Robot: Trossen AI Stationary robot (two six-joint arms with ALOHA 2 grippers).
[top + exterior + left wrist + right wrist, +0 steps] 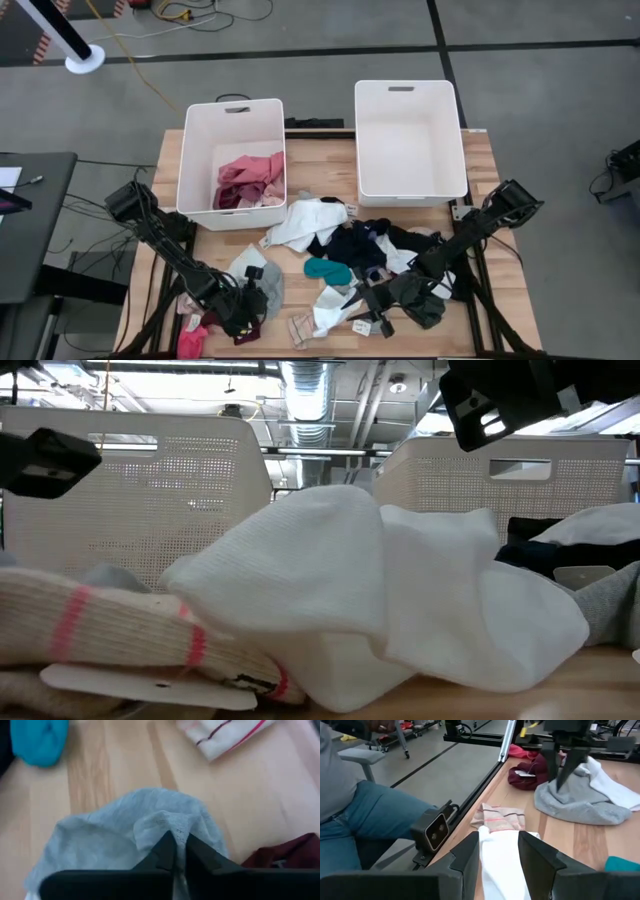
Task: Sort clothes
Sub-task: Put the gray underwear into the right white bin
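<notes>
Basically left end effector (175, 851) sits directly atop the grey garment (125, 835) at the surface's near-left, fingers nearly closed, seemingly pinching its fabric; right end effector (499, 851) open, straddling the white garment (502, 865), long axis running away from it

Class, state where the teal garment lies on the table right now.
In the high view the teal garment lies near the table's middle, just below the navy clothes and between the two grippers.

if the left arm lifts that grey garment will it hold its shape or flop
Likely flop: the grey garment lies rumpled in soft folds around the left gripper fingers. Probably light, since the thin fabric bunches easily. It may drag along the wooden table as it rises.
</notes>
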